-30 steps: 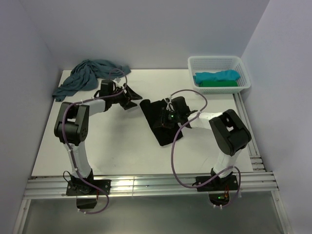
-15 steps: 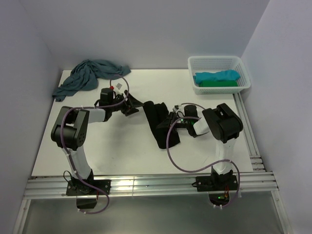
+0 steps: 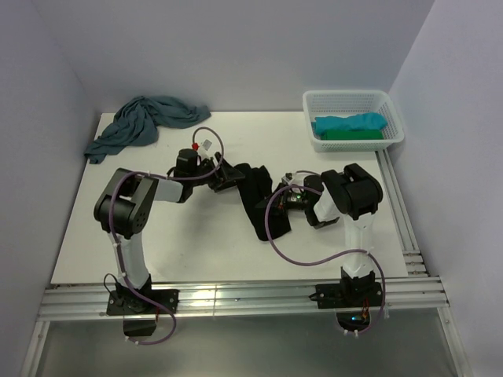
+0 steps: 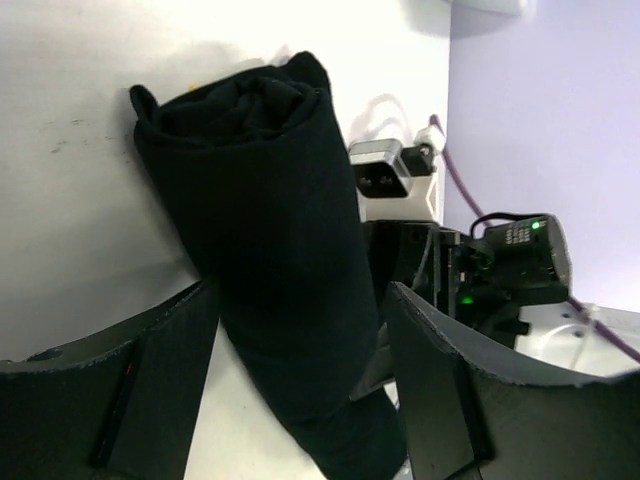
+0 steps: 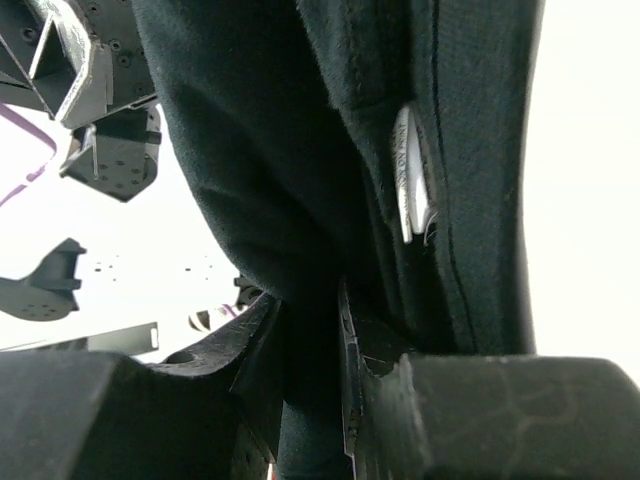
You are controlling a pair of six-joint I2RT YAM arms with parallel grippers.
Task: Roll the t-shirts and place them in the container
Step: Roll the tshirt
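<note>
Both grippers have closed in on the black t-shirt (image 3: 261, 206), now a narrower bundle at the middle of the frame in the top view. The left gripper (image 3: 225, 177) sits at its upper-left end and the right gripper (image 3: 289, 198) against its right side. A dusty-blue t-shirt (image 3: 145, 119) lies crumpled at upper left.

Left wrist view: the jaws stand wide, straddling the rolled cloth without squeezing it.

Right wrist view: the jaws are nearly together, pinching a black fold.

Rolling looks under way. Next, probably, the left jaws must clamp the roll so both ends turn evenly.
</note>
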